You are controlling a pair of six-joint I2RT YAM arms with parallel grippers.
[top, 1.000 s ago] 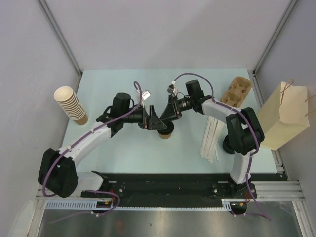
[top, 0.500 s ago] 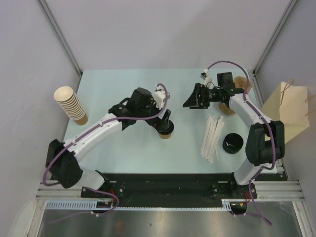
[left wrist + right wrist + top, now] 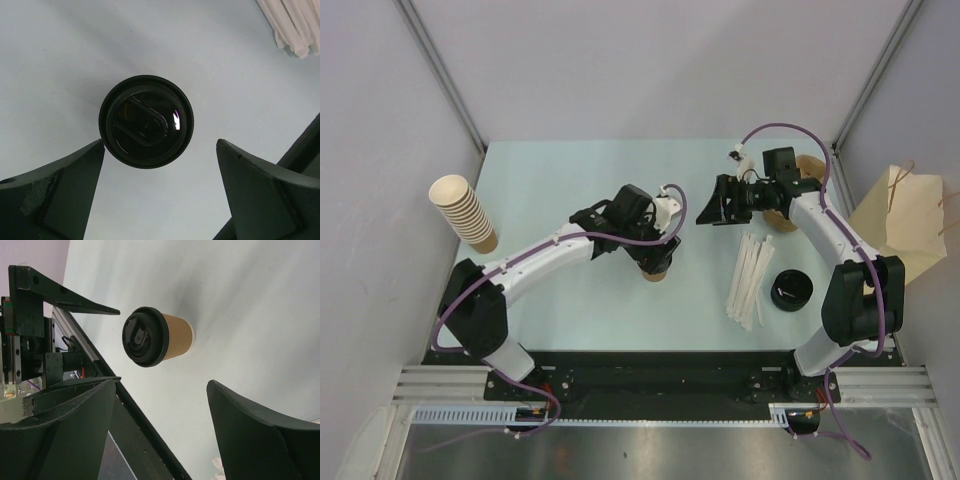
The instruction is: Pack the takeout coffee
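Cup [image 3: 658,270] of tan paper, upright near the middle of the pale table [image 3: 540,180], closed on top with a black lid [image 3: 146,121]. Was not in the carrier tray [image 3: 809,164]; stood well apart from it, alone on the bare surface. Tray at the far right corner of the table, partly hidden behind the right arm.

Directly above the cup, left gripper [image 3: 160,145], pointed down at a slant. Jaws spread wide, one finger on each side of the lid; gripped nothing. One fingertip [image 3: 95,150] just beside the rim of the lid; could not tell whether it touched.

Further right, right gripper [image 3: 712,210], raised over the table and turned toward the cup. Jaws apart as well, with nothing between them.

Nearer the right arm's base, bundle of white sticks [image 3: 748,282] flat on the table, with a spare lid [image 3: 791,288] just beside it. At the right edge, paper bag [image 3: 905,225] with string handles. At the left edge, tilted stack of cups [image 3: 465,212].
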